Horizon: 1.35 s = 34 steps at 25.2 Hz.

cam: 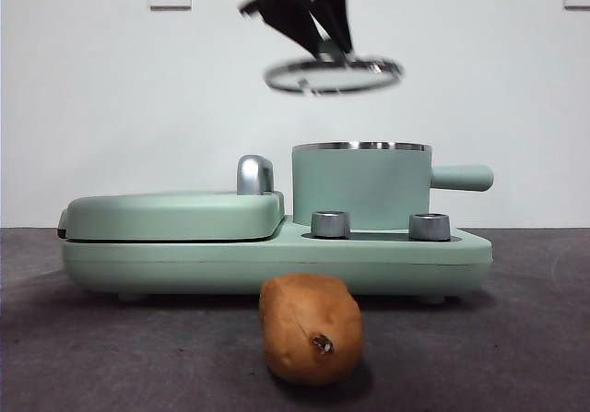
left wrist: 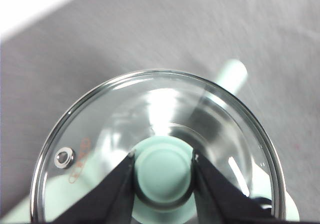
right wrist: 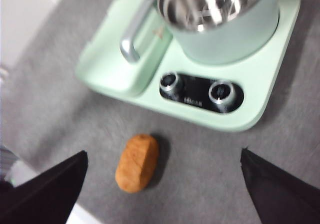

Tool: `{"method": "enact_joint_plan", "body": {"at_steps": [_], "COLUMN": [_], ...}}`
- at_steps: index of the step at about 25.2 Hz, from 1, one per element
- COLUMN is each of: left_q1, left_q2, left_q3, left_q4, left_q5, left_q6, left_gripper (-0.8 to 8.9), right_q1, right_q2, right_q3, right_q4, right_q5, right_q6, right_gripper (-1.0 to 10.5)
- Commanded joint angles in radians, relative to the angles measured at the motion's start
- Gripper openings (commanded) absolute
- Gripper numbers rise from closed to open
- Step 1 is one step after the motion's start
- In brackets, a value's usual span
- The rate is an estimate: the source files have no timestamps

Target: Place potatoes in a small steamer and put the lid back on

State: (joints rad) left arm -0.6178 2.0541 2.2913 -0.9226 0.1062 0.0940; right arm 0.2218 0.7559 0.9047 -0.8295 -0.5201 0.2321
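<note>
In the front view we see the left gripper (cam: 323,48) at the top centre of the frame, clenched on the knob of the glass lid (cam: 334,75), which hangs tilted in the air above the open pot (cam: 361,187). In the left wrist view the two black jaws press against either side of the green knob (left wrist: 164,172), and the lid's steel rim rings the lower half of the frame.

The pot stands on the right half of the green cooker base (cam: 277,260), its stubby handle (cam: 461,178) pointing toward the right edge of the front view; two steel dials (cam: 331,224) sit just below it.

The potato (cam: 311,328) lies on the grey table (cam: 92,357) at lower centre, in front of the base.

In the right wrist view we see the right gripper (right wrist: 162,184) released, jaws spread wide at the bottom corners, with the potato between and beyond them.
</note>
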Motion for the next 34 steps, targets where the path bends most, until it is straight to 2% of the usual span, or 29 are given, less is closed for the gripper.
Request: {"method": "enact_joint_plan", "body": {"at_steps": [1, 5, 6, 10, 17, 28, 30, 34], "left_q1": [0.031, 0.097, 0.113, 0.172, 0.241, 0.298, 0.300, 0.300], "left_q2": [-0.060, -0.141, -0.157, -0.209, -0.234, -0.234, -0.234, -0.234], "left_q3": [0.043, 0.043, 0.043, 0.043, 0.043, 0.043, 0.043, 0.043], "left_q4": [-0.001, -0.064, -0.071, -0.105, -0.148, -0.156, -0.156, -0.155], "left_q5": [0.002, 0.002, 0.002, 0.002, 0.002, 0.002, 0.002, 0.002], "left_q6": [0.018, 0.018, 0.018, 0.018, 0.017, 0.000, -0.002, -0.002], "left_gripper": [0.18, 0.18, 0.18, 0.18, 0.18, 0.18, 0.17, 0.18], "right_q1": [0.121, 0.402, 0.451, 0.583, 0.659, 0.695, 0.700, 0.708], "right_q2": [0.061, 0.223, 0.269, 0.462, 0.683, 0.846, 0.862, 0.887], "right_q3": [0.019, 0.019, 0.020, 0.020, 0.020, 0.020, 0.020, 0.020], "right_q4": [0.010, 0.052, 0.059, 0.139, 0.239, 0.403, 0.411, 0.411], "right_q5": [0.082, 0.283, 0.310, 0.320, 0.352, 0.347, 0.367, 0.401], "right_q6": [0.068, 0.203, 0.230, 0.310, 0.363, 0.363, 0.363, 0.361], "right_gripper": [4.9, 4.9, 4.9, 4.9, 4.9, 4.8, 4.5, 3.0]}}
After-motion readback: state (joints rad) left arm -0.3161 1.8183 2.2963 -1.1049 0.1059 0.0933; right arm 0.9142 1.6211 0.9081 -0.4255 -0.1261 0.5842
